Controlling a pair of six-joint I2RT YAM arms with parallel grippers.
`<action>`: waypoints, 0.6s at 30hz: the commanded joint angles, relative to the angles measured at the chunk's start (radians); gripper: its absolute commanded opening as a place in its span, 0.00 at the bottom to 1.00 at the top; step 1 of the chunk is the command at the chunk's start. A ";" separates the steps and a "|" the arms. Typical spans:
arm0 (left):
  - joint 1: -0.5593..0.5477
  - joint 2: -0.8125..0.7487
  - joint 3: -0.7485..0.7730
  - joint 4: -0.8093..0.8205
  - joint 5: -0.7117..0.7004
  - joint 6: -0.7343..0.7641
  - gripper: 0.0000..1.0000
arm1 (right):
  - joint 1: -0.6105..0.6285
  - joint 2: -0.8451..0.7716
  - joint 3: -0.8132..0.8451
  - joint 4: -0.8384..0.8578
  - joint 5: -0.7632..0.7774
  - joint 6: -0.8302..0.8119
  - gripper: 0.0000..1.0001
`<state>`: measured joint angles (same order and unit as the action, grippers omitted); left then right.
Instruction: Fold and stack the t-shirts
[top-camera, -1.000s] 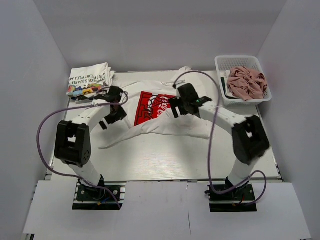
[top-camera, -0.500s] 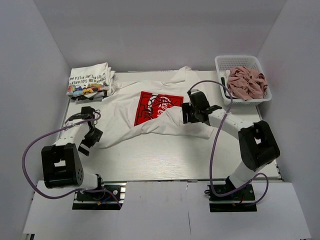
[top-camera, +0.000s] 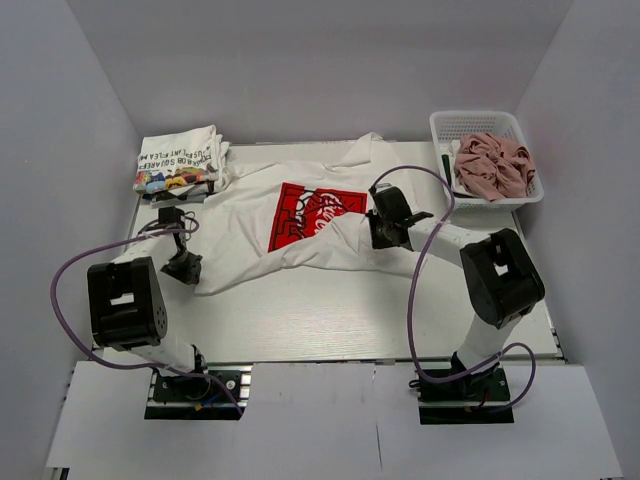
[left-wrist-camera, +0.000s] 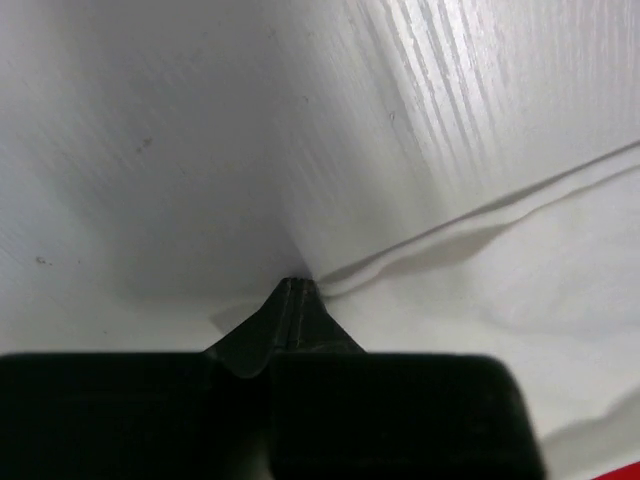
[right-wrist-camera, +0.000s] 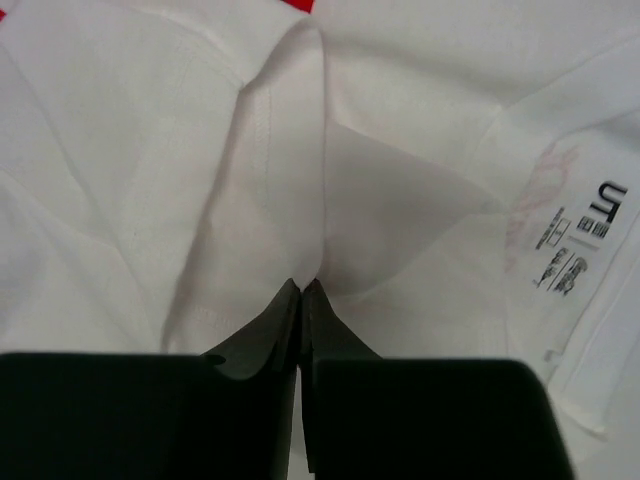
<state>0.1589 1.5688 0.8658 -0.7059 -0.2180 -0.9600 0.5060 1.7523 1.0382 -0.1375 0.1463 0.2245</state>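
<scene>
T-shirt (top-camera: 300, 215) is lying spread on counter (top-camera: 330, 310), left of basket (top-camera: 478, 116); left fingers (left-wrist-camera: 305, 325) and right fingers (right-wrist-camera: 268, 335), wide a second ago, are now clamping its cloth. Looks like fold is starting.

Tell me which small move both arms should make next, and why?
Probably raise both a little, together. The left pincer looks shut on the edge of the white t-shirt, the right pincer is shut on a ridge of it, and the cloth rests on the table.
</scene>
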 joint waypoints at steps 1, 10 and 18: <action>0.002 -0.013 -0.025 -0.003 0.000 0.001 0.00 | 0.003 -0.037 0.019 0.055 0.003 0.012 0.00; 0.002 -0.168 -0.034 -0.003 0.000 0.012 0.00 | 0.014 -0.299 -0.115 -0.054 -0.001 0.035 0.00; 0.002 -0.170 -0.034 -0.003 0.000 0.021 0.00 | 0.080 -0.631 -0.279 -0.525 -0.195 0.171 0.00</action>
<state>0.1589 1.4204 0.8402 -0.7136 -0.2165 -0.9474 0.5617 1.1988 0.8059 -0.3767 0.0525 0.3183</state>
